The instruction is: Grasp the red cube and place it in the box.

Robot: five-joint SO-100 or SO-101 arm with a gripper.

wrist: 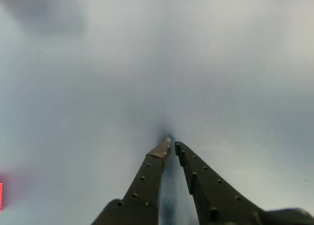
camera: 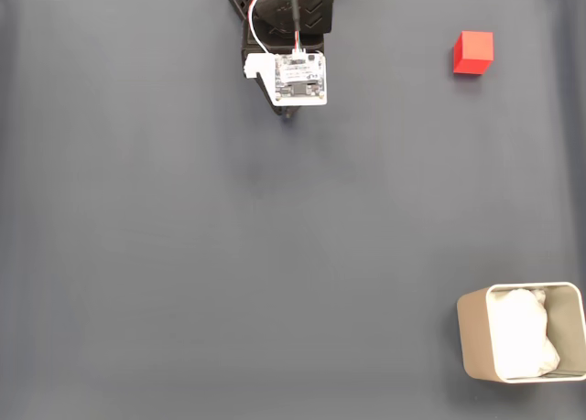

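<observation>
The red cube (camera: 472,52) rests on the dark grey mat at the upper right of the fixed view, and a sliver of it (wrist: 1,195) touches the left edge of the wrist view. The beige box (camera: 471,336) with its white lining stands at the lower right. My gripper (camera: 289,115) hangs folded under the arm at the top centre, far to the left of the cube. In the wrist view the gripper (wrist: 172,145) points down at bare mat with its two black fingers nearly together and nothing between them.
The dark grey mat (camera: 229,255) covers the whole table. The arm's base (camera: 279,8) sits at the top edge, with a white circuit board (camera: 299,77) on the wrist. A wide stretch of mat lies between the cube and the box.
</observation>
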